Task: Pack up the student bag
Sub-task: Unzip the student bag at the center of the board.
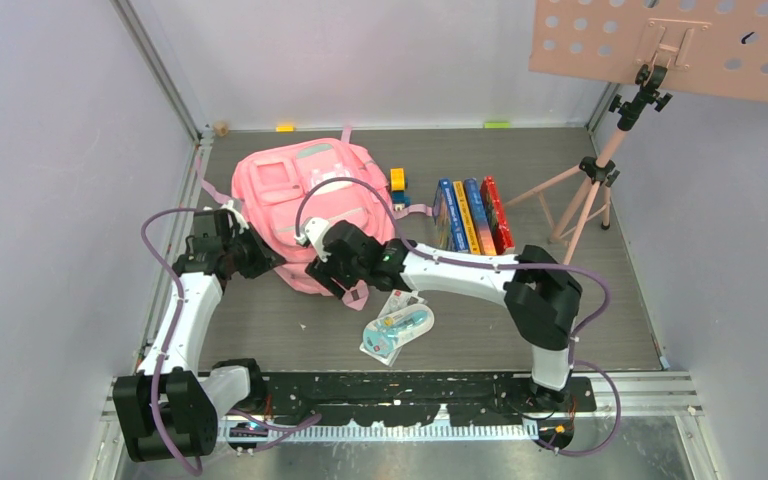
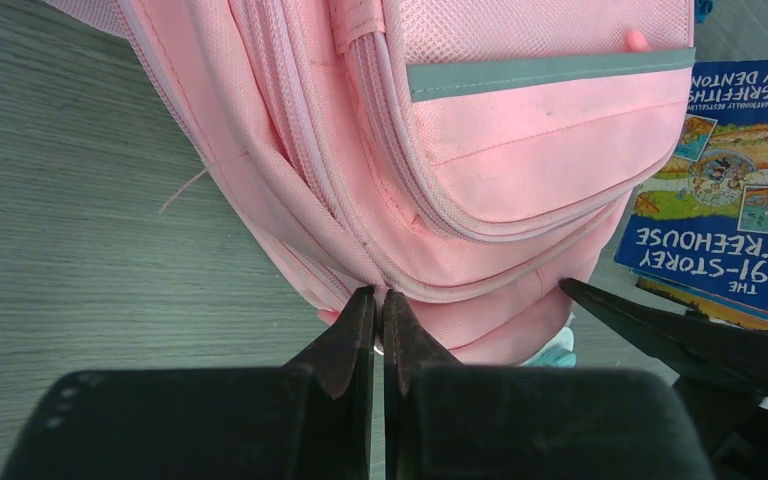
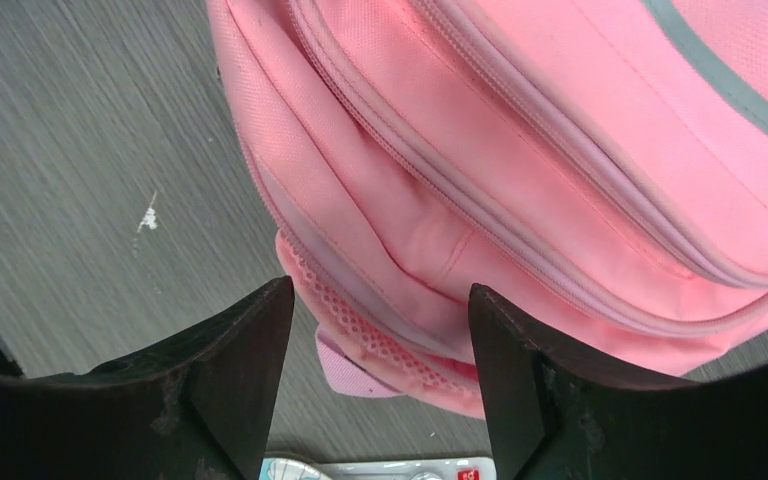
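One pink student bag (image 1: 280,190) on one grey table (image 1: 600,310); two white-and-black robot arms, one left (image 1: 185,320), one right (image 1: 460,275); four books (image 1: 472,215) in a single row, counted as two blue, one yellow and one red; one small yellow-and-blue block (image 1: 397,183); one teal-and-white packet (image 1: 397,333); one pink tripod stand (image 1: 585,190) carrying one perforated board (image 1: 660,40); two small tags at the far edge, one yellow (image 1: 285,127) and one green (image 1: 497,124).
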